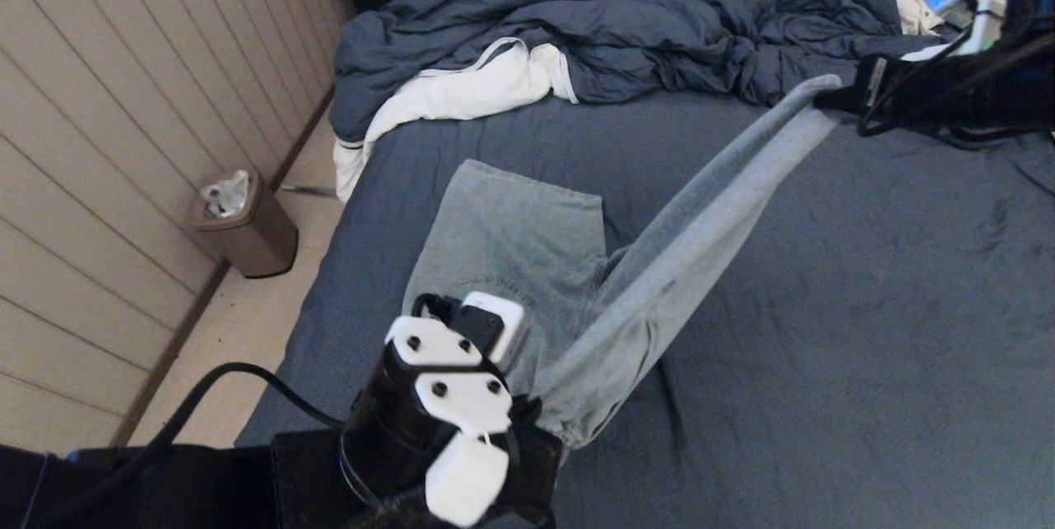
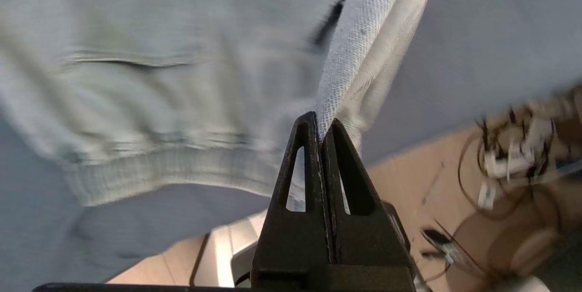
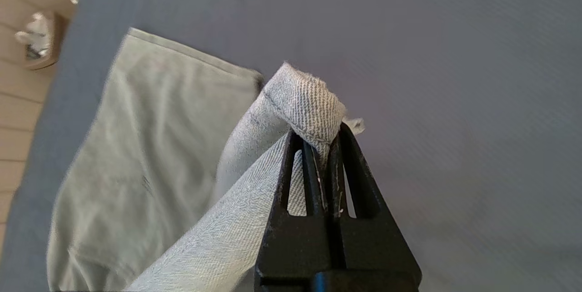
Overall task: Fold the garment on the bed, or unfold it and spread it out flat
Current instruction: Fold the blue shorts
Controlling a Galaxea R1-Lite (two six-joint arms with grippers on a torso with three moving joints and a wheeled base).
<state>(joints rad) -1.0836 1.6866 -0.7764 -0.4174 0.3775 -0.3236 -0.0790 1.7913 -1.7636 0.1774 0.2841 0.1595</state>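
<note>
We reach out with both arms over the bed (image 1: 865, 282). Our left gripper (image 2: 322, 121) sits low and near us at the bed's near edge, pointing down, its fingers pinched tight on the waistband end of the shorts (image 1: 527, 257). Our right gripper (image 3: 323, 135) is raised high on the far right, clamped on the hem of one leg, so that leg stretches taut through the air between the two grips. The other leg lies flat on the sheet, just left of the raised one. We count one pair of shorts, one rumpled dark duvet (image 1: 626, 14) at the far end, one white garment (image 1: 461, 92) tucked beside it, and one bin (image 1: 247, 224) on the floor by the wall.
</note>
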